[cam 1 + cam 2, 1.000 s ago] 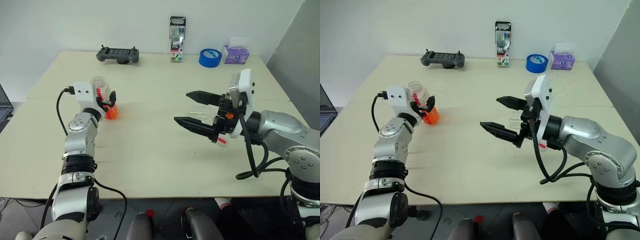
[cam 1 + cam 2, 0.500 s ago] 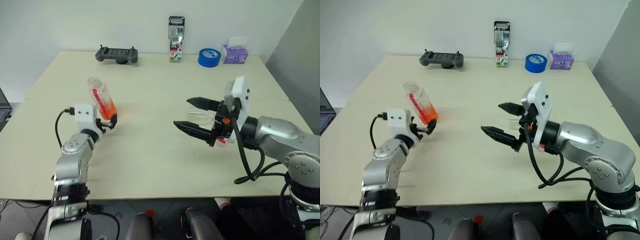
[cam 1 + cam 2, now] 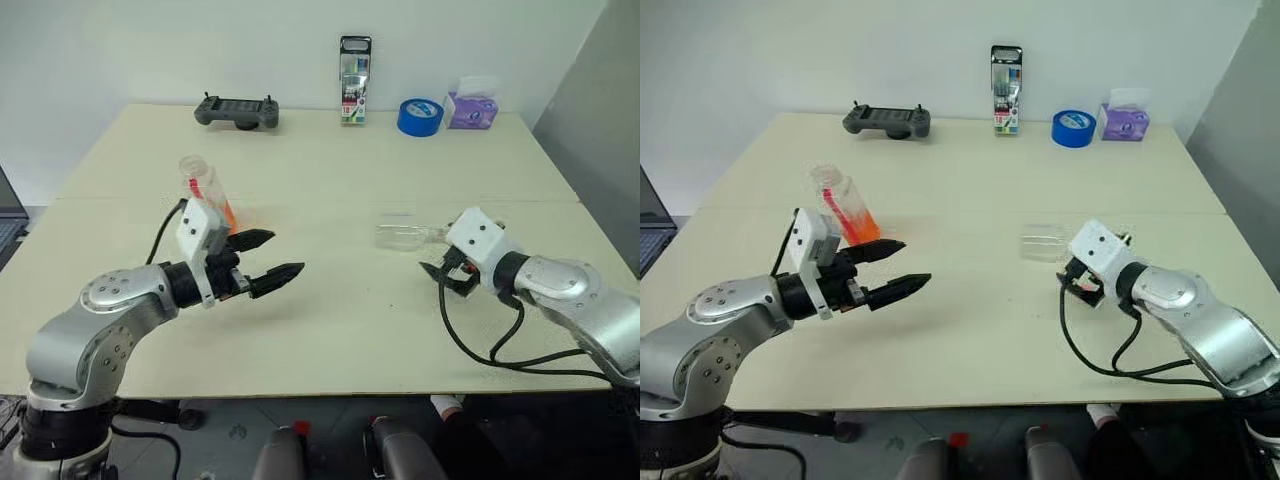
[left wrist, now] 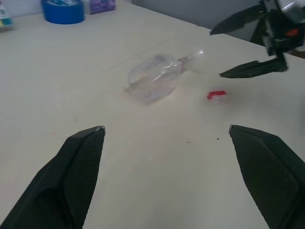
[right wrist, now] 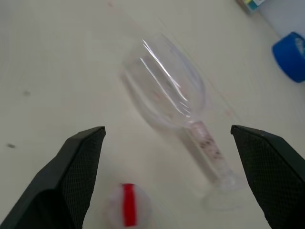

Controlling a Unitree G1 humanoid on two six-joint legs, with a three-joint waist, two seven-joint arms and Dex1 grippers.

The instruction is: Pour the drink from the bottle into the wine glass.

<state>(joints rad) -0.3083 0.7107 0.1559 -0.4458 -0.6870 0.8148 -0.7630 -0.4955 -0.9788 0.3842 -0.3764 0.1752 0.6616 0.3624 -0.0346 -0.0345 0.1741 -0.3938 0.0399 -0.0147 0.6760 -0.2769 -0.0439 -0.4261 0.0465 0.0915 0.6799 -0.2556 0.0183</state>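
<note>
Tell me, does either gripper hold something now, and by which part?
Nothing is held. The left gripper and the right gripper are open, apart from the clear plastic bottle and the lying clear stemmed wine glass.

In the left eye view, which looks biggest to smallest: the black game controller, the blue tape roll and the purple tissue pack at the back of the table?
1. Black game controller, clearly the widest.
2. and 3. Purple tissue pack and blue tape roll look about alike, so I won't rank them.

All three sit along the far edge, so nearness hardly skews this.
</note>
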